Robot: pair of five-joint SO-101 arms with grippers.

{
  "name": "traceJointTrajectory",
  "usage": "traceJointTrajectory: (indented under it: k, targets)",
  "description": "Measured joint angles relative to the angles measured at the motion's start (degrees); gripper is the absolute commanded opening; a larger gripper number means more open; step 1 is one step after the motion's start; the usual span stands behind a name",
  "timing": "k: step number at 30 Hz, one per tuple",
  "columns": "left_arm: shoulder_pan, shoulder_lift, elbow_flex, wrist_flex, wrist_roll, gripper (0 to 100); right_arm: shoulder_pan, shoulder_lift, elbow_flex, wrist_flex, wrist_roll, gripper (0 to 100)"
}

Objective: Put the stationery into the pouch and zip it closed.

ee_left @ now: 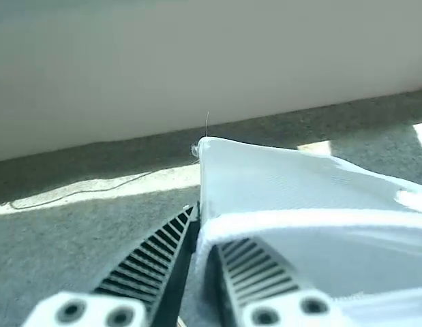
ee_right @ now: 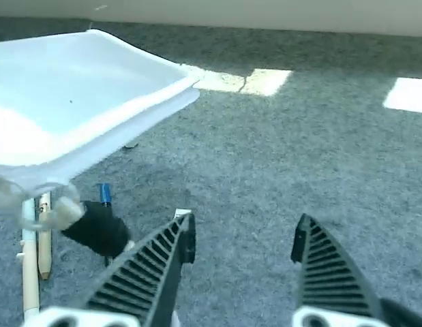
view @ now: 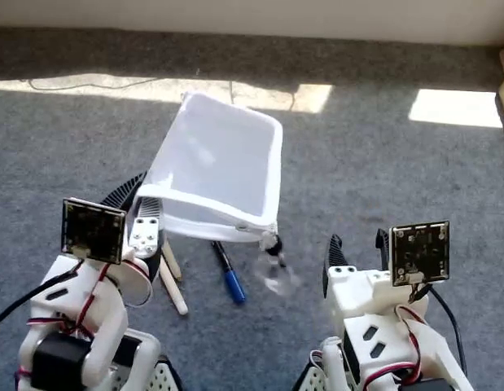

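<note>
The light, limp pouch (view: 223, 167) is pinched at its rim by the closed left gripper (ee_left: 202, 231) and hangs just ahead of it, while the right gripper (ee_right: 245, 221) is held open and empty; the stiff blue pen (view: 229, 273) lying between them is judged best taken mid-shaft.

High view: pouch (view: 223, 167) covers the upper ends of the pen (view: 230, 279) and pencils (view: 172, 283). The zip pull (view: 274, 273) is blurred, possibly a clear ring. Left wrist view: pouch runs off the edge. Right wrist view: pouch is cut off at the edge
</note>
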Motion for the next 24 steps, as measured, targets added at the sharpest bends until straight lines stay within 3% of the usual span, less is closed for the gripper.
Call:
traceJointTrajectory:
  k: [8, 17, 24]
  targets:
    - [-6.77, -0.62, -6.42, 7.65, 0.0, 1, -0.09, 0.0, 0.0, 0.0, 0.0, 21.8]
    - [-15.03, -0.35, -7.03, 10.29, -0.18, 1, -0.09, 0.0, 0.0, 0.0, 0.0, 21.7]
    - [-19.6, 12.4, -13.45, 13.63, -0.18, 1, -0.18, 0.0, 7.03, -7.03, 0.0, 21.7]
